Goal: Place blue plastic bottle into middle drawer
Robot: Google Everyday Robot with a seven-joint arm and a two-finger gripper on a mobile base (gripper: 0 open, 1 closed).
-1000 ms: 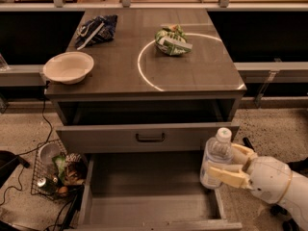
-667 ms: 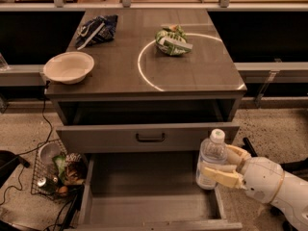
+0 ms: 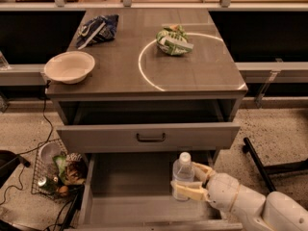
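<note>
— Where's the open room?
— I see the middle drawer [image 3: 120, 191] pulled out, with bare floor free to the left of the load. Its right wall is mostly hidden.
— And the claw?
— My gripper [image 3: 189, 181] sits over the drawer's right side, clamped around the upright blue plastic bottle [image 3: 183, 170]. One finger covers part of the bottle's lower end.

Upright bottle [image 3: 183, 176] in gripper [image 3: 186, 181] over drawer [image 3: 130, 183]

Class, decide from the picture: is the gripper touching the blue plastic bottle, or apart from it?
Touching. The camera view shows the gripper at lower right, its fingers closed against the blue plastic bottle, held upright over the middle drawer.
</note>
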